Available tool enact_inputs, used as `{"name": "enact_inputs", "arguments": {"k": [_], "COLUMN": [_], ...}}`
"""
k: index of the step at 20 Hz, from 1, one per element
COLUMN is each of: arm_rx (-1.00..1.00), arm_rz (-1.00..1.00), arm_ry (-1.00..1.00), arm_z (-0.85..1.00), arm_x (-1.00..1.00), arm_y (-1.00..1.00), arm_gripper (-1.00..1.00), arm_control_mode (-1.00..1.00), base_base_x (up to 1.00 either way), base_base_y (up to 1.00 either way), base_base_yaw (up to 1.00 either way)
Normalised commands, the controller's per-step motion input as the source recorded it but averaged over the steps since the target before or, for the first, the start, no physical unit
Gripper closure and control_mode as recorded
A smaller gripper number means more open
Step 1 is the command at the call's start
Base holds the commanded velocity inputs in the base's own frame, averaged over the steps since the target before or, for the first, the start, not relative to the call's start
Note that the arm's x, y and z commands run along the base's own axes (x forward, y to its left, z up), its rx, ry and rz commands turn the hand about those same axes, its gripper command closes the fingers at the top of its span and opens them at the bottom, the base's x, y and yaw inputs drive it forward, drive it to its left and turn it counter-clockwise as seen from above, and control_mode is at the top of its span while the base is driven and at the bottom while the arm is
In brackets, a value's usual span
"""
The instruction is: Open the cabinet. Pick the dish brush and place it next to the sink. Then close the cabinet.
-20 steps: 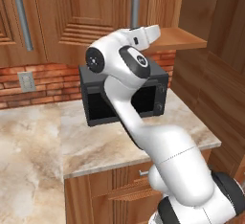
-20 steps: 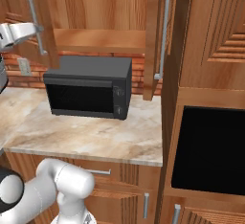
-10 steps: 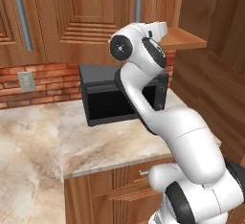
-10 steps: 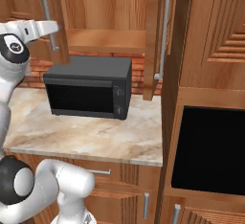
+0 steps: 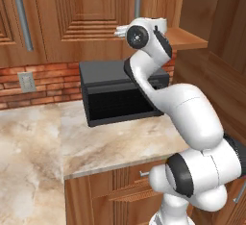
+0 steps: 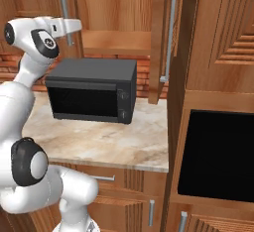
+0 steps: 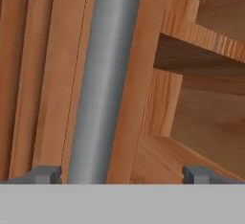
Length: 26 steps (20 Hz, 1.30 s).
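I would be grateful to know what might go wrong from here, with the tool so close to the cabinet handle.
1. The open tool straddles the left door's handle off-centre; closing may catch the door edge.
2. The right door already stands ajar, so swinging the arm may knock it.
3. The microwave sits under the cabinet, limiting elbow room.

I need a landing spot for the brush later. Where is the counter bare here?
Marble counter is bare left of the black microwave up to the brick wall, and in a strip before it. It is crowded where the microwave stands beside the tall cabinet.
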Motion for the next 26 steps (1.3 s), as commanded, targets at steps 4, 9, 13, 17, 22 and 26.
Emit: {"name": "enact_inputs", "arguments": {"k": [4, 9, 13, 17, 22, 26], "arm_rx": [0.01, 0.0, 0.0, 0.0, 0.0, 0.02], "arm_rz": [0.08, 0.08, 0.06, 0.04, 0.07, 0.04], "arm_ry": [0.01, 0.08, 0.12, 0.07, 0.0, -0.07], "arm_z": [0.0, 0.0, 0.0, 0.0, 0.04, 0.18], "arm_x": [0.71, 0.85, 0.81, 0.28, -0.33, -0.42], "arm_y": [-0.11, -0.06, -0.08, -0.12, -0.15, -0.19], "arm_gripper": [-1.0, -1.0, -1.0, -1.0, -1.0, -1.0], "arm_control_mode": [-1.0, -1.0, -1.0, -1.0, -1.0, -1.0], "base_base_x": [0.0, 0.0, 0.0, 0.0, 0.0, 0.0], "base_base_y": [0.0, 0.0, 0.0, 0.0, 0.0, 0.0], "base_base_yaw": [0.0, 0.0, 0.0, 0.0, 0.0, 0.0]}}
